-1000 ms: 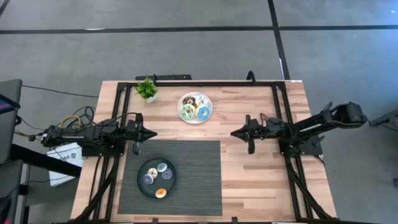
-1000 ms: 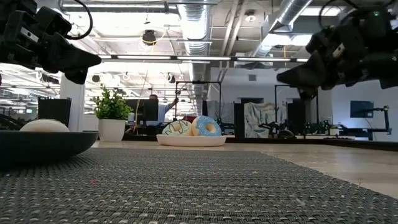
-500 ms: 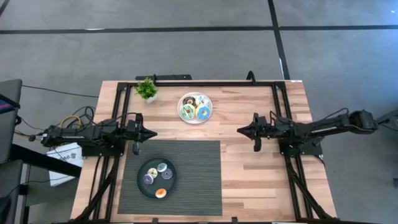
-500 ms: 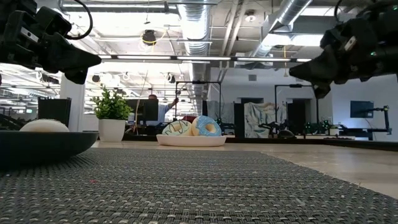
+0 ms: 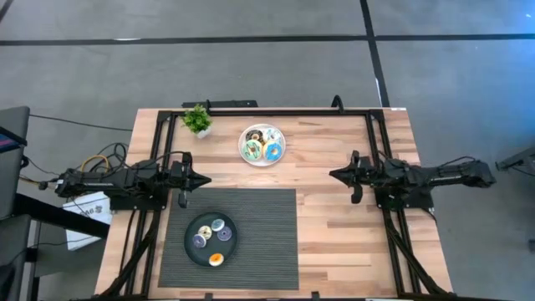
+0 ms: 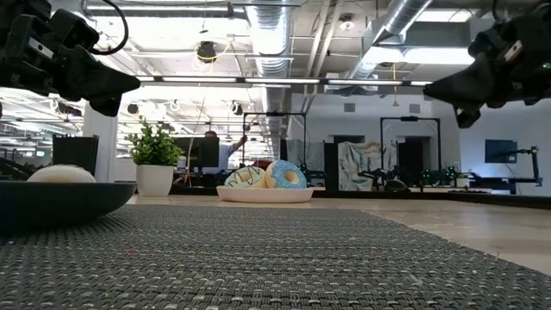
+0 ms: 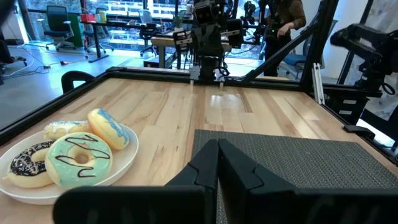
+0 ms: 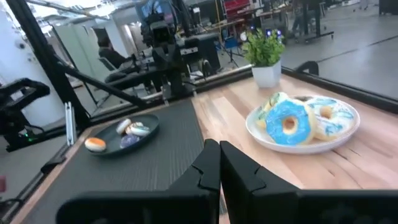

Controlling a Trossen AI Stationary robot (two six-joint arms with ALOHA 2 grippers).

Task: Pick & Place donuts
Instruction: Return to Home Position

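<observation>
Four larger donuts, chocolate-brown (image 7: pixel 28 164), green (image 7: pixel 78 158), blue (image 8: pixel 288 122) and white (image 8: pixel 326 121), lie on the white plate (image 5: pixel 262 145) near the table's far edge. Several coin-sized donuts (image 5: pixel 211 234) lie in the black dish (image 5: pixel 210 238) on the grey mat. My left gripper (image 5: pixel 206 179) hangs shut over the table's left side, above the mat's far edge. My right gripper (image 5: pixel 333 176) hangs shut over the table's right side. Both are empty.
A small potted plant (image 5: pixel 197 120) stands by the far left corner, beside the plate. The grey woven mat (image 5: pixel 238 238) covers the near left part of the table. Black frame rails (image 5: pixel 378 159) run along both sides and the far edge. Bare wood lies between the grippers.
My right arm has drawn back toward the table's right edge, its gripper staying shut and level and rising a little in the low view. My left arm has kept still. The donuts, plate and dish have not moved.
</observation>
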